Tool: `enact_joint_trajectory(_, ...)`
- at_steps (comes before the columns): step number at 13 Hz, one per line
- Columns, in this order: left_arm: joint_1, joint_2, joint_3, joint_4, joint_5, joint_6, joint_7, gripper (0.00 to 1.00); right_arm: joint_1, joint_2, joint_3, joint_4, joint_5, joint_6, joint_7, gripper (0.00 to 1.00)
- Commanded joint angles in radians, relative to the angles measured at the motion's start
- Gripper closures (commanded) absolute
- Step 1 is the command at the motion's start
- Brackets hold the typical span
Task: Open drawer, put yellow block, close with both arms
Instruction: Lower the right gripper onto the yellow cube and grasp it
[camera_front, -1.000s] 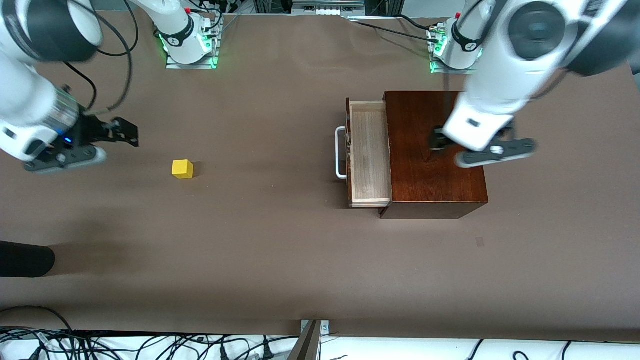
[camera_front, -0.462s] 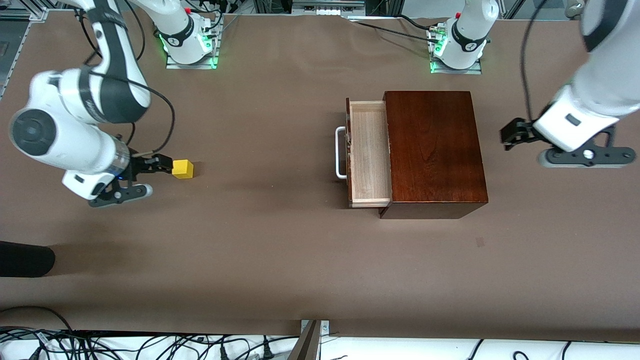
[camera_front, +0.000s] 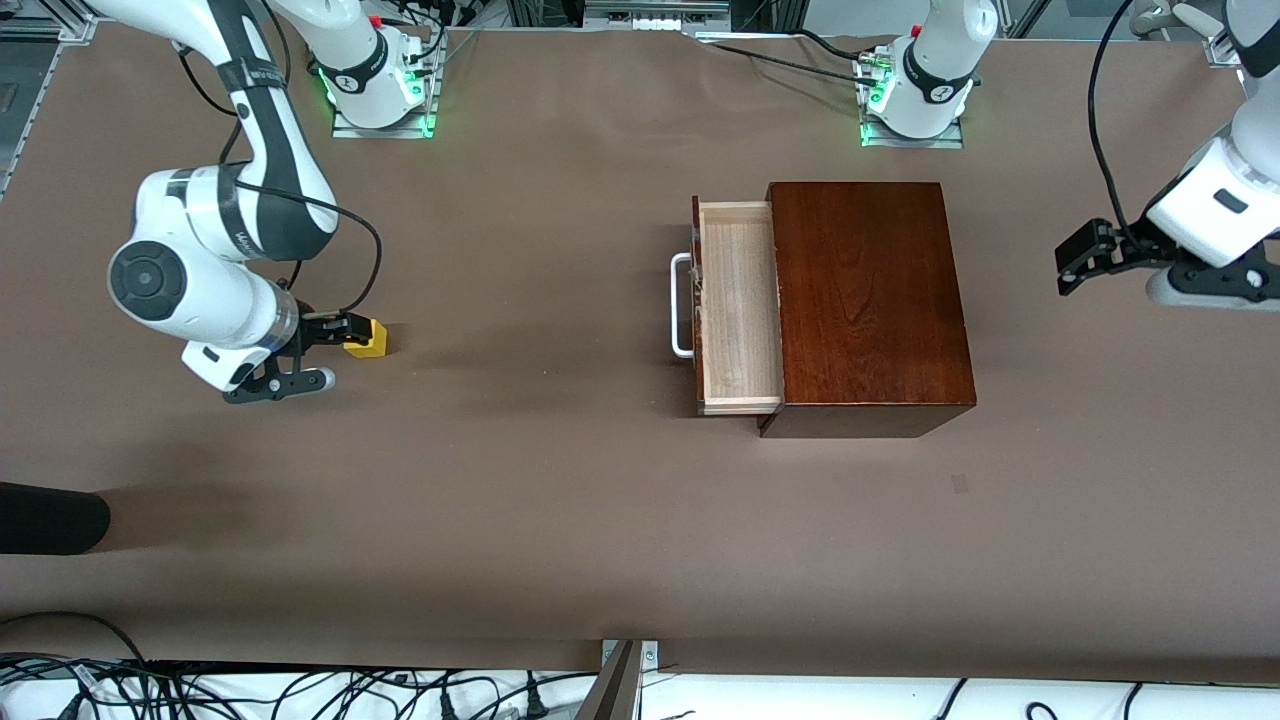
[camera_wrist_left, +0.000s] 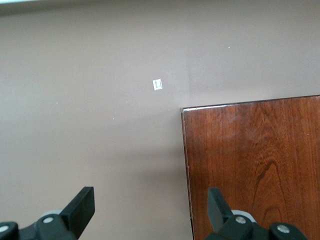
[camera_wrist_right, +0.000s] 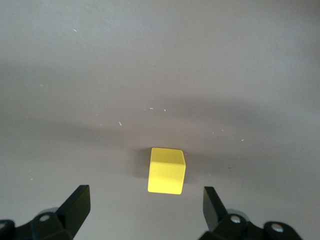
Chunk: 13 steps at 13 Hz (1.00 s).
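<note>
Brown matte covering spans the table (camera_front: 560, 520). Front view: the glossy dark mahogany box (camera_front: 868, 300) stands toward the left arm's end of the table, its long axis running from the robots' bases toward the front camera. The drawer (camera_front: 738, 305), a pale light-wood tray, is pulled partly out of the box toward the right arm's end; its white bar handle (camera_front: 681, 305) faces that way, and the tray's long axis lies parallel to the box's. The yellow block (camera_front: 370, 340), a small cube, rests on the table well apart from the box, toward the right arm's end. The right gripper (camera_front: 345, 330) is well above the block, partly covering it, its fingers spread wide and holding nothing. The left gripper (camera_front: 1085, 262) hangs over bare table beside the box, toward the left arm's end, fingers apart.

Left wrist view: the left gripper (camera_wrist_left: 150, 205) shows both black fingers wide apart and empty; one corner of the box (camera_wrist_left: 255, 160), with visible wood grain, lies beneath, and a small white mark (camera_wrist_left: 157, 84) lies on the table near it.

Right wrist view: the block (camera_wrist_right: 167, 170) lies on the table below the spread fingers of the right gripper (camera_wrist_right: 146, 204), touching neither.
</note>
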<state>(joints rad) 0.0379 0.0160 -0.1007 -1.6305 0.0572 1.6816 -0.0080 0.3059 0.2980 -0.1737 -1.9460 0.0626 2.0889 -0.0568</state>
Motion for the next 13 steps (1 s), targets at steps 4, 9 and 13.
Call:
enact_joint_trajectory(4,-0.038,-0.038,0.036,-0.023,-0.022,0.000,0.023,0.00,-0.002,0.007,-0.006,-0.240,0.017,0.350,0.025,0.00)
enact_joint_trajectory(9,-0.038,-0.016,0.026,0.003,-0.025,-0.029,0.020,0.00,-0.004,0.038,-0.006,-0.303,0.040,0.430,0.032,0.00)
enact_joint_trajectory(13,-0.038,-0.018,0.021,0.008,-0.028,-0.062,0.020,0.00,-0.004,0.058,-0.003,-0.314,0.042,0.459,0.032,0.14)
